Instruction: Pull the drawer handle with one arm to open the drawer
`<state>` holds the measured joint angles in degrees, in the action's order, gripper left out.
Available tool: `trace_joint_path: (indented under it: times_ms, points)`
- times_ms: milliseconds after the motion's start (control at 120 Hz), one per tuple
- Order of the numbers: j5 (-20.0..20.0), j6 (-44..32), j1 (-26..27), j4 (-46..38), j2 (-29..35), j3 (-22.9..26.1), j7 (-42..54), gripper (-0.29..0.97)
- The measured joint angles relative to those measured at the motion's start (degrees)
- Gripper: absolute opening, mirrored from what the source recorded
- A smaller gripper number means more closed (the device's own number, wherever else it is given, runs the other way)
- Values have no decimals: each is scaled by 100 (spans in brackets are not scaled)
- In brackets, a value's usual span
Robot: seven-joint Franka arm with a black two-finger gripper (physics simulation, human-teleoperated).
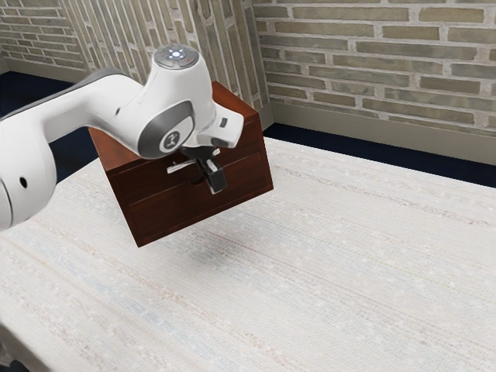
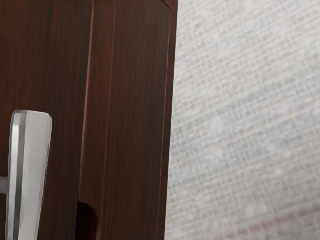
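A dark brown wooden cabinet (image 1: 186,208) stands on the table at the back, toward the exterior view's left. Its upper drawer front (image 1: 147,177) looks flush with the body. A silver bar handle (image 1: 180,166) sits across that drawer. My black gripper (image 1: 213,177) hangs right in front of the drawer face, at the handle's end toward the exterior view's right. In the wrist view the handle (image 2: 29,175) appears as a pale bar against the dark wood (image 2: 130,125), off to one side of the hand.
The pale woven table top (image 1: 349,263) stretches wide in front of the cabinet and toward the exterior view's right. A brick wall (image 1: 372,54) runs behind. My white arm (image 1: 93,124) crosses over the cabinet's top.
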<state>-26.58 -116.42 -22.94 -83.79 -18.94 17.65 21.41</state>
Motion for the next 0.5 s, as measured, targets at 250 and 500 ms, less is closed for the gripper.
trace_joint_path:
  times_ms: [250, 500]
  points:
    - [5, -8, 61, -18, 0, 5, -5, 68]
    - [11, 23, 161, -93, 66, 14, -11, 68]
